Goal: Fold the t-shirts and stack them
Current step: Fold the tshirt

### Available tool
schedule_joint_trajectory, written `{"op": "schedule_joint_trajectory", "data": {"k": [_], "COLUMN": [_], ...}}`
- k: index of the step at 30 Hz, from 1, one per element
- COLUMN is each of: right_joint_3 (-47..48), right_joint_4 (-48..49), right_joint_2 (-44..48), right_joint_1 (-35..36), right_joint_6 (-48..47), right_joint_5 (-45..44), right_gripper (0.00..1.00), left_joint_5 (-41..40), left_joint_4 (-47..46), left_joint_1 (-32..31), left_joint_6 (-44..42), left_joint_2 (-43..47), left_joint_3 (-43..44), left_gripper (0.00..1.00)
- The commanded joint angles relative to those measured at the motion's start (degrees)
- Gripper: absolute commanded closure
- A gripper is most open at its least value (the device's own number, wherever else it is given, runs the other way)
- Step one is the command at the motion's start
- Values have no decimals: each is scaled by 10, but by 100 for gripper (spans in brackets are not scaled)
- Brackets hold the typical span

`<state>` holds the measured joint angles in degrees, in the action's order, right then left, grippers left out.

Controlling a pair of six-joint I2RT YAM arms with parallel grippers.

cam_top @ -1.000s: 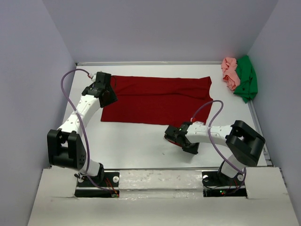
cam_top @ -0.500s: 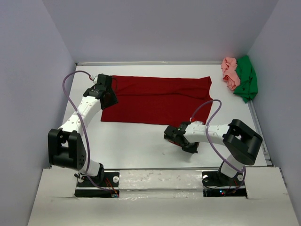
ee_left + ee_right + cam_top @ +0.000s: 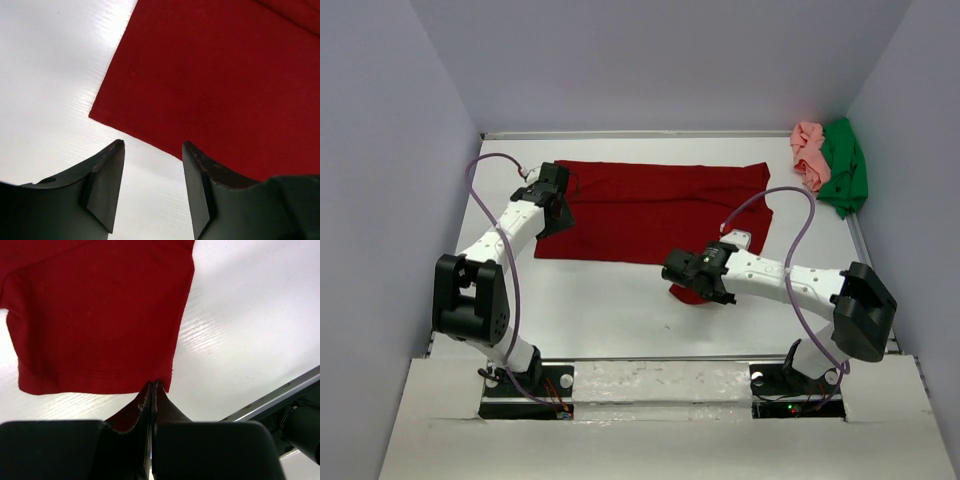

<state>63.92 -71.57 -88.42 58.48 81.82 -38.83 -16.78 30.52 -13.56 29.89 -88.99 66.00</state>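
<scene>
The dark red t-shirt (image 3: 655,210) lies spread out, the left gripper (image 3: 152,150) poised over its near-left corner with jaws apart, the right gripper (image 3: 152,386) pinching its near-right edge — the pink t-shirt (image 3: 809,153) and green t-shirt (image 3: 845,168) bunched beyond its far-right corner.

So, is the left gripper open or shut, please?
Open: in the left wrist view the left gripper shows a clear gap, with the table and the dark red shirt visible through it, nothing gripped.
</scene>
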Motion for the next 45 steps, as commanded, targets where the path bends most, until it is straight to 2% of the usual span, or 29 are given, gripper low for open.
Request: {"op": "schedule_joint_trajectory", "data": {"k": [1,14,18,21,25,28,37,41,45], "right_joint_3": [19,-6,-11,-23,-86,-101,25,71,75], "right_joint_4": [-42,-14,15,40,128,159,161,149,144], "right_joint_2": [18,10,11,7,-3,-30,-133,-175,-178], "right_joint_1": [4,4,4,4,4,4,4,4,4], "right_joint_6": [-1,-13,-42,-47,-38,-32,-147,-167,-165], "right_joint_5": [-66,-75,-71,-45,50,77,42,46,46], "right_gripper": [100,100,100,100,100,100,100,100,100], "left_joint_5": [-39,-84,-90,-79,-70,-63,-58,-46,-44], "left_joint_4": [18,49,50,48,52,56,40,31,27], "left_joint_1": [-4,-23,-23,-24,-24,-25,-25,-25,-25], "left_joint_6": [16,36,40,39,31,21,-1,-5,-8], "left_joint_2": [-17,-39,-56,-51,-30,-22,-5,2,3], "left_joint_3": [4,27,25,27,48,59,55,49,44], "left_gripper": [34,34,33,33,33,33,33,33,33]}}
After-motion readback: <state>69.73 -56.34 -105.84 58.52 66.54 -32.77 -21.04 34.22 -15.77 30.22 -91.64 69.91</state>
